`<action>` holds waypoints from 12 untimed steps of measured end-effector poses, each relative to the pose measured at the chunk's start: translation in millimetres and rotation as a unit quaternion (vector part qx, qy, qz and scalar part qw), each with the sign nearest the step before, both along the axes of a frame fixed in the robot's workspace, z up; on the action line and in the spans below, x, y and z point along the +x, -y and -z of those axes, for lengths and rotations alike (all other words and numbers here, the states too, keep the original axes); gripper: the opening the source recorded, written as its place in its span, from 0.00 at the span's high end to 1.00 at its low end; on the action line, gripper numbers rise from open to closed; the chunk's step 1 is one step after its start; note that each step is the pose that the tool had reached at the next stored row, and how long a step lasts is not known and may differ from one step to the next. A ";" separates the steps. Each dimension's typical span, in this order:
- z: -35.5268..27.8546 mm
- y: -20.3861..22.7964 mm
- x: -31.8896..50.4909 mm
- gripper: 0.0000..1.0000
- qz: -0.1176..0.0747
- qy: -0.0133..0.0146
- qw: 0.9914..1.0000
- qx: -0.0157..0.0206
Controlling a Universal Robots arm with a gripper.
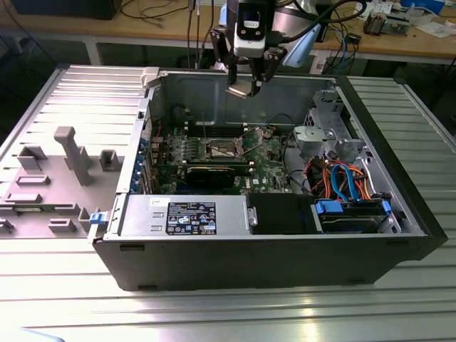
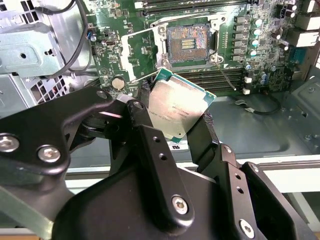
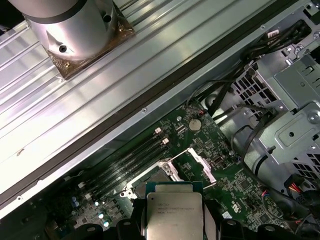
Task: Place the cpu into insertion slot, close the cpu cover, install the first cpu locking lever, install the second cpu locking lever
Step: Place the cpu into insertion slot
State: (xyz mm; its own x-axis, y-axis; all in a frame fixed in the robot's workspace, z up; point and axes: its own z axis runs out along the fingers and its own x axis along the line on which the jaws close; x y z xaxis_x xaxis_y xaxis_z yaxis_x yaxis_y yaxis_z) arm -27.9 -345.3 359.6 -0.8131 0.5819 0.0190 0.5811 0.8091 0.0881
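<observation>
**Cpu in gripper, high above the open slot**

Ribbed metal table carrying an opened case laid on its side; workbench strewn with cables behind. Inside the case, green board lying flat on the floor, towards the far wall; slot roughly mid-board, dark centre bare, with no chip seated. Cover swung up off the slot on its hinge, presumably to leave the way clear for a chip coming down from above.

Clenched on the cpu by two opposite edges, dark fingers flanking the silvery top; gripped at the edges probably to keep the underside free and the chip fit to drop into the slot. In the exterior view, held in front of the case's far wall, well apart from the board and somewhat tilted, as far as can be told. In both wrist views, seen with the slot beyond it and turned a little against the slot's square outline. Not yet placed; cover not yet closed.
</observation>
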 end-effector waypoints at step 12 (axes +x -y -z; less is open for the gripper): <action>0.9 0.0 0.0 0.46 0.073 0.000 0.997 0.000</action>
